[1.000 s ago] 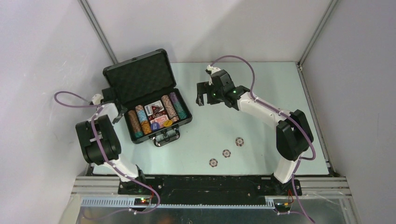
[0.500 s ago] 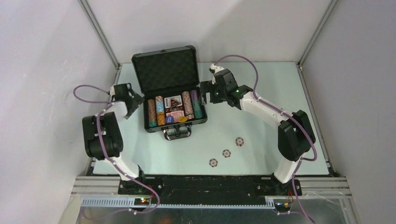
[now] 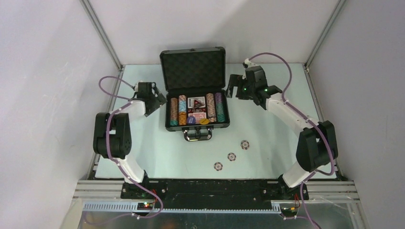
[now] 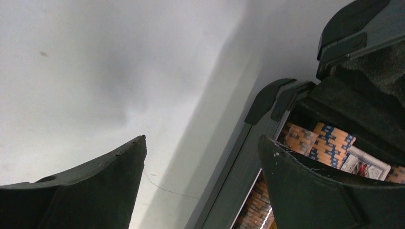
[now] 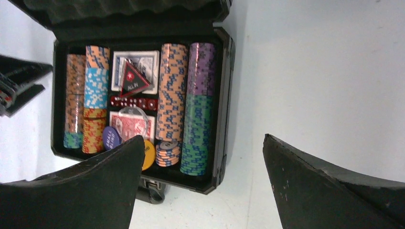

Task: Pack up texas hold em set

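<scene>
Top external: fixed, high, behind the near edge of the pale green tabletop (image 3: 267, 124), facing down and forward, far enough to frame the whole table. The open black foam-lined hard case (image 3: 193, 71) sits at upper centre. Left wrist: very near the case's side, which is at frame right. Right wrist: near, above, looking into the case at upper left. All three views share the case.

A pale green table (image 3: 272, 160) stands between plain white walls (image 3: 45, 67) with grey metal corner posts (image 3: 101, 34).
</scene>
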Robot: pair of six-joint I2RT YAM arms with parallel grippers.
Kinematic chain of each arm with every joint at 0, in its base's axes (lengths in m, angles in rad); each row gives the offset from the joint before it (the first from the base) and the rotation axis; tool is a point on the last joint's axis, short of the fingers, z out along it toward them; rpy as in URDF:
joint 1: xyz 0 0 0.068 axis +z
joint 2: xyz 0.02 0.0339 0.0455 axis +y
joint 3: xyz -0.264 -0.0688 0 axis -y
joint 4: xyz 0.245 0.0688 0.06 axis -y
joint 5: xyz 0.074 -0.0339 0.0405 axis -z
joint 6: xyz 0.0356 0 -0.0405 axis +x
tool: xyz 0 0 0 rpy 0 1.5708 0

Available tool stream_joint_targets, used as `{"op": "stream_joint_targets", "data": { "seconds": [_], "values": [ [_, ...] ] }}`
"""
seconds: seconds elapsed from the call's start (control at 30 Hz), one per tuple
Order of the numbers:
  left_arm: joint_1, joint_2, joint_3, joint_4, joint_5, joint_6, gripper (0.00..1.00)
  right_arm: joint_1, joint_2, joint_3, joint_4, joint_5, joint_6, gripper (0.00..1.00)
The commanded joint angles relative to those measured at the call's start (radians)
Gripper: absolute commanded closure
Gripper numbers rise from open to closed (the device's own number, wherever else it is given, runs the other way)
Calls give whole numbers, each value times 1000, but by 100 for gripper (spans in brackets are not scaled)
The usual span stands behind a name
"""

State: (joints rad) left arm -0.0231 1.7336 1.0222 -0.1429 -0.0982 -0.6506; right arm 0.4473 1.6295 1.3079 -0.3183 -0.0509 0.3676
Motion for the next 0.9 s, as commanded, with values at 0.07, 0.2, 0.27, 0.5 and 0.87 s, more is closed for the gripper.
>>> {"op": "stream_joint_targets", "data": {
  "seconds": [0.07, 0.2, 0.27, 0.5, 0.87],
  "values": [
    [-186, 3, -4, -58, 247, -8, 8, -68, -93, -33, 25, -18, 23, 3],
    [-235, -18, -23, -58, 245, -17, 8, -91, -109, -48, 22, -18, 32, 3],
    [-262, -24, -27, -58, 247, -27, 8, -100, -116, -55, 22, -17, 39, 3],
    [-336, -32, -38, -59, 237, -53, 8, -117, -141, -66, 9, -5, 60, 3],
    [-297, -248, 28, -288, -64, -51, 7, -120, -196, -67, -33, 47, 70, 3]
  ]
}}
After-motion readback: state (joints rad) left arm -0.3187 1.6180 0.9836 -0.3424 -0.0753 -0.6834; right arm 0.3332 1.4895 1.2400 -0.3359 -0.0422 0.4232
